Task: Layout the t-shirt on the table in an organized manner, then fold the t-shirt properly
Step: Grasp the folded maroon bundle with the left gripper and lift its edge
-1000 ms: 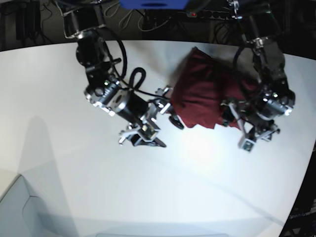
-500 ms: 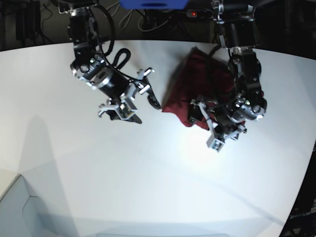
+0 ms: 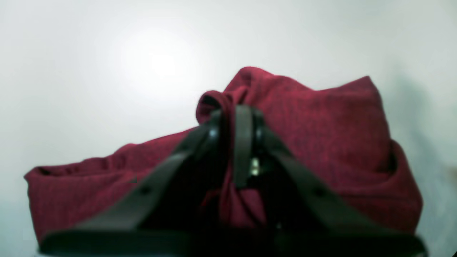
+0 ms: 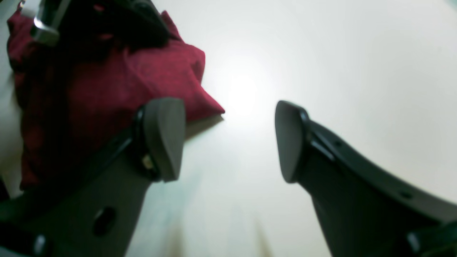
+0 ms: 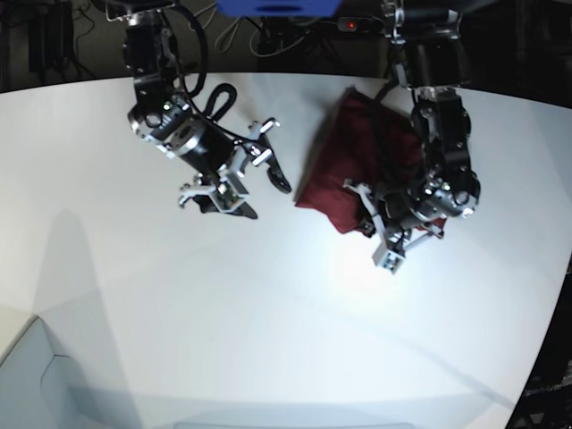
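shirt (image 5: 357, 170): bunched near table (image 5: 268, 340) far edge
L gripper (image 3: 238, 142): pinched on shirt fold
R gripper (image 4: 228, 139): wide, empty
tip: lift slow, R grab other corner, spread flat

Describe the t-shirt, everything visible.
The t-shirt is plain dark maroon, a soft knit-looking fabric with no print. It lies bunched in a wrinkled heap, not spread out, on the white table towards its far edge. The left gripper is shut on a raised fold of it. The open right gripper is beside it, not touching.
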You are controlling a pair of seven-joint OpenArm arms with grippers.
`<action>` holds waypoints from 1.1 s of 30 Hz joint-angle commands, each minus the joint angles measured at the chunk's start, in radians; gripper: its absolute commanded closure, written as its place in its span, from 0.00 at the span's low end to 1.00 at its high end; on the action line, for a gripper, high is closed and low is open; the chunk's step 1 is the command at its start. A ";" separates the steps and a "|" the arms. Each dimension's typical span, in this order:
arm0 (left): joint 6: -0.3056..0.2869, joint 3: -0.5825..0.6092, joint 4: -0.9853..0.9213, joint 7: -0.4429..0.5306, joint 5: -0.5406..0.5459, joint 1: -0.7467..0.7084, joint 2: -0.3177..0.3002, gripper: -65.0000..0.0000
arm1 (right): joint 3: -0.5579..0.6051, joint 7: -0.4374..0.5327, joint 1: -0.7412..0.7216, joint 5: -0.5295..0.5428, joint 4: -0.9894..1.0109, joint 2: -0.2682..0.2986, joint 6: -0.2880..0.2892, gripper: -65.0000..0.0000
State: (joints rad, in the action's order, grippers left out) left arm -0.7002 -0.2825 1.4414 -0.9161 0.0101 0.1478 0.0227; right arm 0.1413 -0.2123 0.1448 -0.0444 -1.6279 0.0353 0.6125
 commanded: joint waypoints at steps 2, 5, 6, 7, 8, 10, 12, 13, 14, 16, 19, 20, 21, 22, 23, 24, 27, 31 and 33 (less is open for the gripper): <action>0.002 -0.040 0.032 0.016 0.012 0.034 0.001 0.98 | -0.001 0.030 -0.007 0.019 -0.019 -0.004 0.002 0.39; 0.002 -0.105 0.098 0.010 0.012 0.036 0.010 1.00 | -0.001 0.030 0.013 0.019 -0.021 -0.004 0.002 0.39; 0.002 -0.123 0.126 0.009 0.012 0.036 0.016 1.00 | -0.001 0.030 0.014 0.019 -0.021 -0.004 0.002 0.39; 0.002 -0.139 0.158 0.009 0.012 0.036 0.021 1.00 | -0.001 0.030 0.017 0.019 -0.021 -0.004 0.002 0.39; 0.002 -0.149 0.189 0.009 0.012 0.036 0.021 1.00 | 0.002 0.030 0.019 0.019 -0.021 -0.004 0.002 0.39; 0.002 -0.159 0.239 0.009 0.012 0.034 0.021 1.00 | 0.007 0.030 0.034 0.019 -0.021 -0.005 0.002 0.39; 0.002 -0.159 0.278 0.007 0.012 0.026 0.021 1.00 | 0.007 0.030 0.045 0.019 -0.021 -0.008 0.002 0.39; 0.002 -0.159 0.296 0.007 0.012 0.025 0.021 1.00 | 0.010 0.030 0.046 0.021 -0.019 -0.016 0.002 0.39; 0.002 -0.159 0.312 0.005 0.012 0.022 0.021 1.00 | 0.016 0.030 0.046 0.021 -0.016 -0.024 0.002 0.39; 0.002 -0.159 0.341 -0.025 0.012 0.008 0.021 1.00 | 0.024 0.030 0.055 0.021 -0.016 -0.027 0.002 0.39; 0.002 -0.159 0.387 -0.067 0.012 0.000 0.036 1.00 | 0.024 0.030 0.062 0.021 -0.018 -0.033 0.002 0.39; 0.002 -0.160 0.398 -0.068 0.012 -0.010 0.043 1.00 | 0.031 0.030 0.062 0.021 -0.019 -0.035 0.002 0.39; 0.002 -0.160 0.404 -0.067 0.012 -0.017 0.047 1.00 | 0.045 0.030 0.069 0.021 -0.021 -0.035 0.004 0.39; 0.002 -0.162 0.408 -0.068 0.012 -0.023 0.049 1.00 | 0.060 0.030 0.080 0.021 -0.022 -0.030 0.005 0.39; 0.002 -0.163 0.410 -0.071 0.012 -0.026 0.050 1.00 | 0.082 0.030 0.091 0.021 -0.025 -0.030 0.007 0.39; 0.002 -0.163 0.410 -0.073 0.012 -0.027 0.052 1.00 | 0.100 0.030 0.098 0.021 -0.033 -0.028 0.007 0.39; 0.002 -0.165 0.413 -0.073 0.012 -0.029 0.075 1.00 | 0.171 0.032 0.118 0.021 -0.035 -0.016 0.007 0.39; 0.002 -0.165 0.414 -0.074 0.012 -0.029 0.076 0.99 | 0.220 0.032 0.117 0.021 -0.035 -0.015 0.007 0.39; 0.002 -0.165 0.408 -0.074 0.012 -0.029 0.075 0.99 | 0.220 0.032 0.115 0.021 -0.036 -0.016 0.007 0.39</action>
State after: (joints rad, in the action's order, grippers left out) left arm -0.7002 -0.4492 1.8343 -1.0111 0.0078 0.1005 0.0978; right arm 0.3580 -0.2096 0.2638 -0.0444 -1.6432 0.0227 0.6147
